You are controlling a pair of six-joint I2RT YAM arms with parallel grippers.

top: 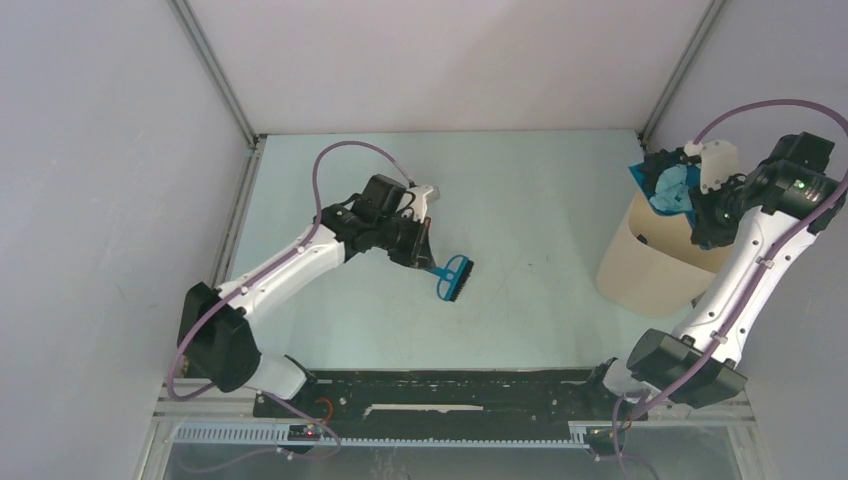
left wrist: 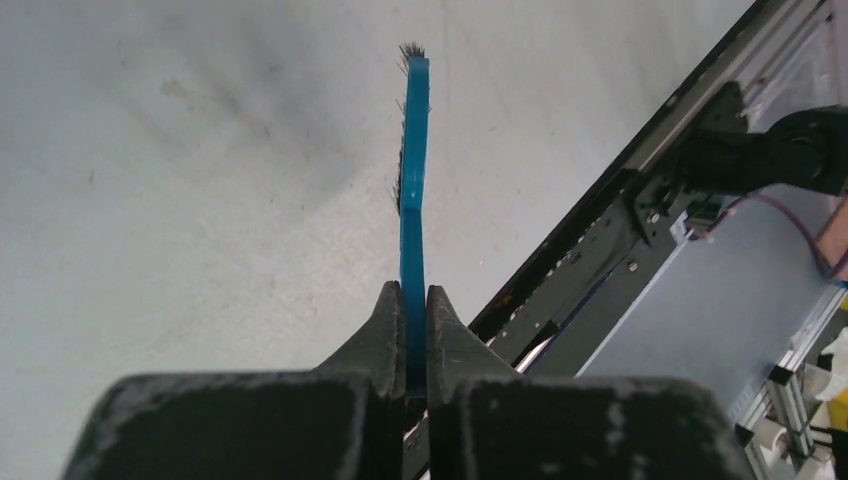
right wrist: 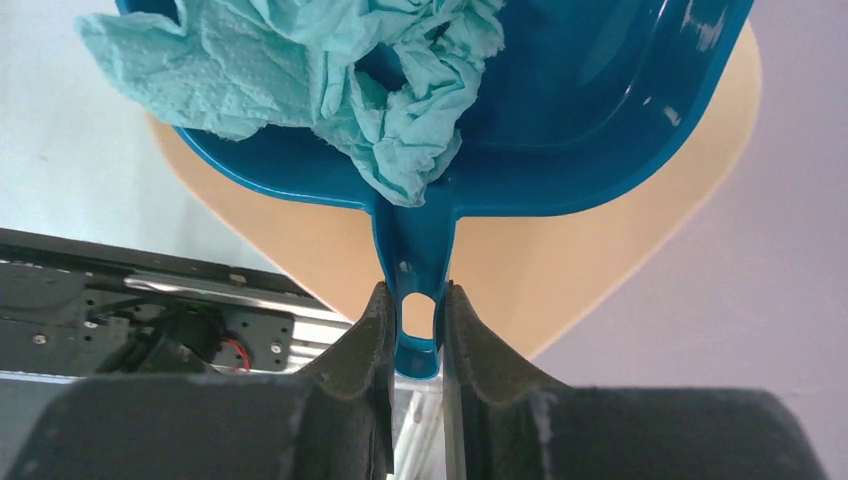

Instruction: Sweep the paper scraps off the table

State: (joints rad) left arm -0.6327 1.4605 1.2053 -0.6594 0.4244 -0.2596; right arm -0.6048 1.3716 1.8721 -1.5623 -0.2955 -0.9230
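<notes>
Now comes emptying: the right fingers (right wrist: 372, 330) grip the dustpan (right wrist: 600, 120) with the paper scraps (right wrist: 400, 130) over the bin (top: 640, 270), needing a tilt to drop them, while the left fingers (left wrist: 385, 330) pinch the brush (left wrist: 414, 150) above the bench (top: 540, 190), well left of that bin.

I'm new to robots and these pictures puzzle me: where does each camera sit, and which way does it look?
Top external: fixed above and behind the arms, looking down on the table; left arm and right arm show whole.
Left wrist: on the left arm, looking along the left gripper, shut on the brush, toward the table.
Right wrist: on the right arm, looking past the right gripper, holding the dustpan of paper scraps over the bin.
Shared: top and left wrist show the brush; top and right wrist, the bin.
</notes>
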